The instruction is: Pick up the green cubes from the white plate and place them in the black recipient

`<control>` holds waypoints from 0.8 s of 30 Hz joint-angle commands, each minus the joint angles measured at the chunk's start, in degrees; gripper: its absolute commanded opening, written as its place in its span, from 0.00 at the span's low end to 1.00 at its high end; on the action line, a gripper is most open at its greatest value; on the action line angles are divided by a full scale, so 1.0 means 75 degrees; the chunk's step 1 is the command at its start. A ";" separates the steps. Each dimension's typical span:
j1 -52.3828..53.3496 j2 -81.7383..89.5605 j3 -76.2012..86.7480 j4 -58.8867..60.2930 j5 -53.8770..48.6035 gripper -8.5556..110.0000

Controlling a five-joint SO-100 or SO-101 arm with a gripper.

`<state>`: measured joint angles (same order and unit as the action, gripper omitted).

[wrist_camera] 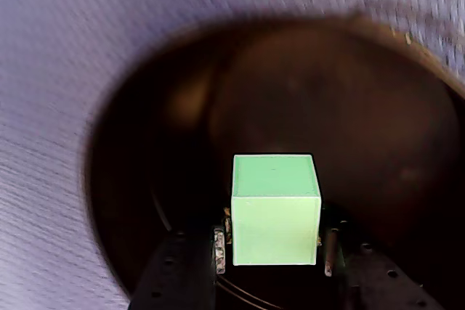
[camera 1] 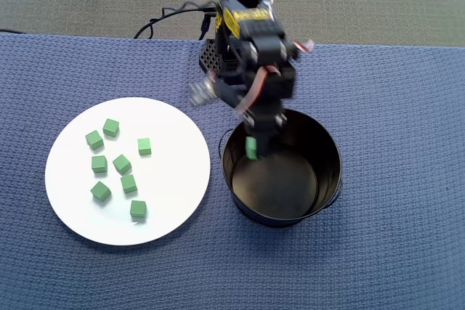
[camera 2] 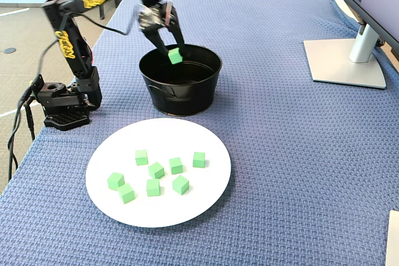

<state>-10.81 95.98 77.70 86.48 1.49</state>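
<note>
My gripper (camera 2: 173, 54) is shut on one green cube (camera 2: 176, 56) and hangs just inside the mouth of the black recipient (camera 2: 187, 98). In the wrist view the cube (wrist_camera: 275, 208) sits between the two fingers, with the pot's dark inside (wrist_camera: 334, 107) below it. From overhead, the held cube (camera 1: 251, 148) is over the back left part of the pot (camera 1: 290, 219). Several more green cubes (camera 1: 122, 164) lie loose on the white plate (camera 1: 171, 125), left of the pot in the overhead view and in front of it in the fixed view.
A blue woven cloth (camera 1: 392, 179) covers the table. The arm's base (camera 2: 62, 110) with its cables stands at the table's left edge in the fixed view. A monitor foot (camera 2: 346, 60) stands at the back right.
</note>
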 commanded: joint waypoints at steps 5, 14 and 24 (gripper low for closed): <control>-0.0914 -0.0762 0.0703 -0.0996 0.0234 0.25; 0.0023 0.0434 -0.1008 0.0281 0.0000 0.36; 0.4523 0.0598 0.0797 -0.0199 -0.4277 0.34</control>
<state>13.62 98.88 76.90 91.14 -15.38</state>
